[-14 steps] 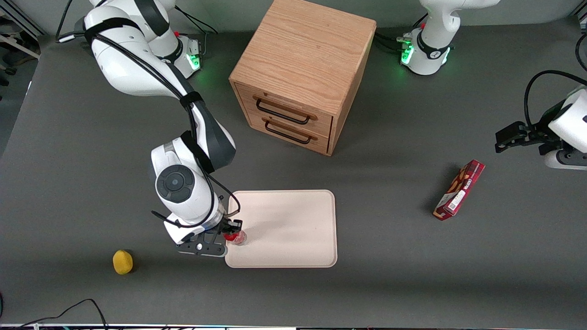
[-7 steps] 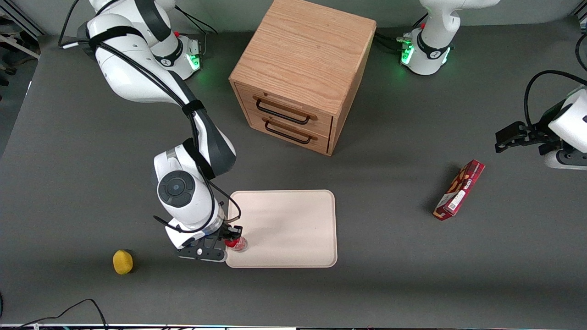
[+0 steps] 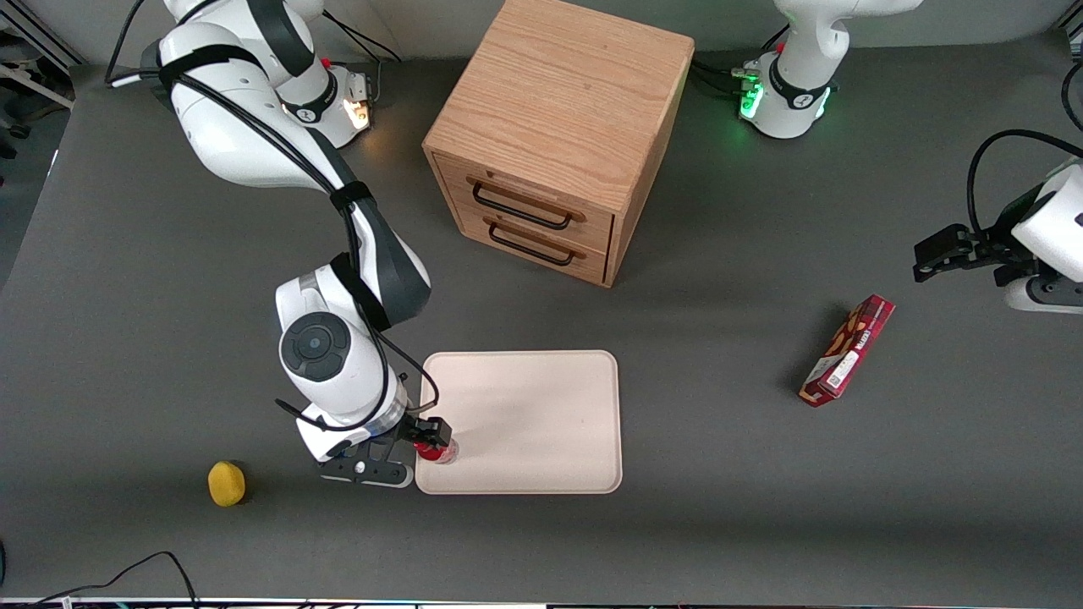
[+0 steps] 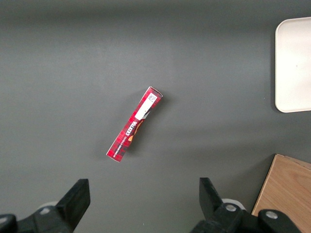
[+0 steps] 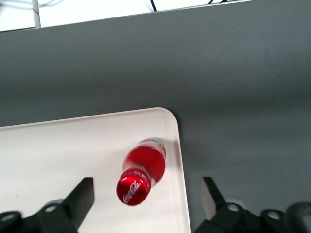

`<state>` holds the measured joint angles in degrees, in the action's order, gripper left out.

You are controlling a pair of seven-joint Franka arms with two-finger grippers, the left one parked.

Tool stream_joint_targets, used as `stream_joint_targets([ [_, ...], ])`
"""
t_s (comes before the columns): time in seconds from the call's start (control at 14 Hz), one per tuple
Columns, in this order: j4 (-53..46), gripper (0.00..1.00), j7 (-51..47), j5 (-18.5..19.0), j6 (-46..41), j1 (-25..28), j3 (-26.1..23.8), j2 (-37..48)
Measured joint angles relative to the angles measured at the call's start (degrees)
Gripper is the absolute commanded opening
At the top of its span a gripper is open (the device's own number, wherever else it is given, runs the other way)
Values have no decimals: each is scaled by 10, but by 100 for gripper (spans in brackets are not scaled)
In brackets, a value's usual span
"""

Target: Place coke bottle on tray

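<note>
The coke bottle (image 3: 439,452) is small and red and stands upright on the cream tray (image 3: 541,423), close to the tray's corner nearest the front camera at the working arm's end. The right wrist view looks down on its red cap (image 5: 133,189), with the bottle (image 5: 146,165) just inside the tray's (image 5: 63,150) rim. My right gripper (image 3: 423,443) hangs over that corner, directly above the bottle. The gripper (image 5: 146,196) is open, its two black fingers (image 5: 82,194) wide apart on either side of the cap and not touching it.
A wooden drawer cabinet (image 3: 558,127) stands farther from the front camera than the tray. A long red snack box (image 3: 848,350) lies toward the parked arm's end. A yellow round object (image 3: 227,483) sits on the table beside my gripper, toward the working arm's end.
The bottle has moved a little nearer to the front camera, down toward the tray's corner. My wrist has since shifted slightly toward the front camera.
</note>
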<state>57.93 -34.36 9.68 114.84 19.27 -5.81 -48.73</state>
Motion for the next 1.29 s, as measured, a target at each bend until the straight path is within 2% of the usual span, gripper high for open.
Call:
stream_joint_targets([
  [0.29,-11,100,0,0,-51,-3,1,41],
  [0.71,-11,100,44,1,-181,-40,-1,136],
  [1.07,31,100,112,-2,-212,-95,-14,203],
  [1.29,67,100,191,-29,-215,-155,-21,256],
])
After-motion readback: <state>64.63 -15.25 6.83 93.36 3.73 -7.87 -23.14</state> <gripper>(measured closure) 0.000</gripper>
